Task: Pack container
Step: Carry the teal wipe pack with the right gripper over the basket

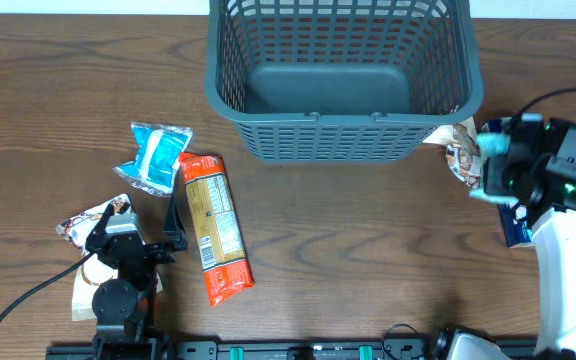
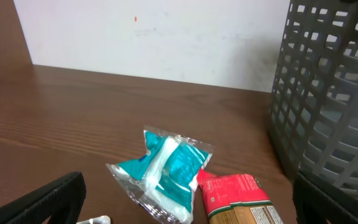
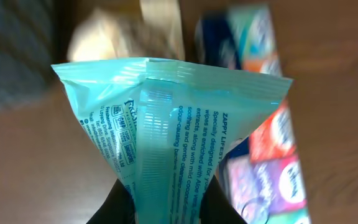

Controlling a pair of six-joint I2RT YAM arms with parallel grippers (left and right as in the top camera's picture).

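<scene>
The container (image 1: 343, 80), a large dark grey-teal lattice basket, stands at the back middle of the table with nothing showing on its base; its slotted wall (image 2: 334, 93) fills the right of the left wrist view. My right gripper (image 1: 490, 168) hangs just right of the basket's front right corner, shut on a pale teal wipes pack (image 3: 173, 124), which also shows from above (image 1: 494, 143). The black fingers (image 3: 122, 202) pinch its lower end. My left gripper (image 2: 185, 208) is open and raised at the front left (image 1: 136, 232), facing a blue-and-white pack (image 2: 166, 171) and a red pack (image 2: 238, 196).
The blue-and-white pack (image 1: 156, 155) and a long red-orange pack (image 1: 215, 228) lie left of centre. A white-brown snack pack (image 1: 88, 222) lies partly under the left arm. Another snack pack (image 1: 458, 150) lies by the basket's right corner, with a colourful blue box (image 3: 272, 155) below the right gripper.
</scene>
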